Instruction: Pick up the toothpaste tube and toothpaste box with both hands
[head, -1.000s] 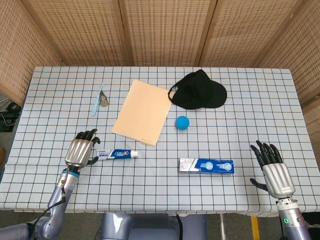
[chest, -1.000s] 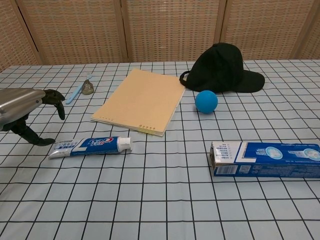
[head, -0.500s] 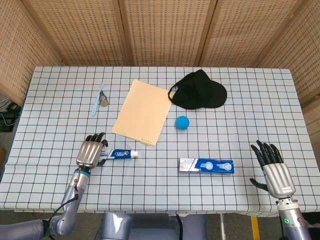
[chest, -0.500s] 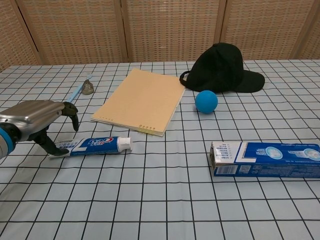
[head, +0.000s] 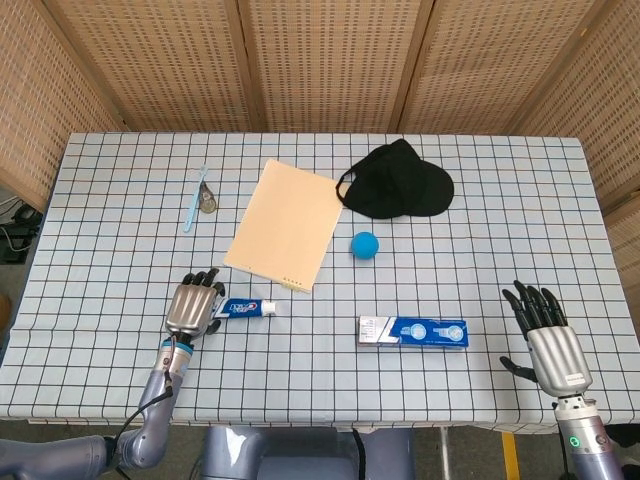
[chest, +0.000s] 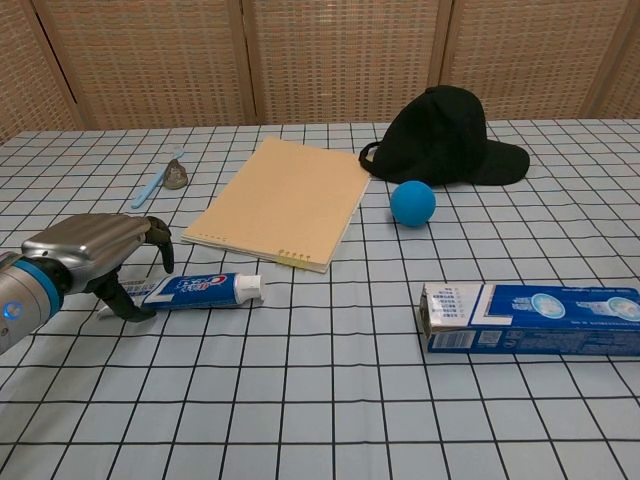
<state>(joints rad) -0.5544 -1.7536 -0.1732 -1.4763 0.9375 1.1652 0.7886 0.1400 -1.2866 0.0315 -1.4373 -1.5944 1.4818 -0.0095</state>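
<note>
Your left hand (head: 193, 306) sits over the crimped tail of the blue-and-white toothpaste tube (chest: 205, 289), fingers arched down around it. From the chest view the thumb reaches under at the tube's 9 o'clock end. Whether you actually have a grip on it, I cannot tell; the tube lies flat on the checked tablecloth (head: 120, 250).

Tube's white cap points to 3 o'clock, toward the blue rectangular toothpaste box (head: 413, 331), which lies flat and well apart from the tube.

Your right hand (head: 547, 337) hangs at the box's 3 o'clock, apart from it, fingers spread, holding nothing. The chest view doesn't show it.

From the tube:
- tan spiral notebook (head: 284, 223) at 12 o'clock
- blue ball (head: 364, 245) at 2 o'clock, just beside the notebook
- black cap (head: 396, 182) beyond the ball
- light-blue toothbrush (head: 194, 200) at 11 o'clock
</note>
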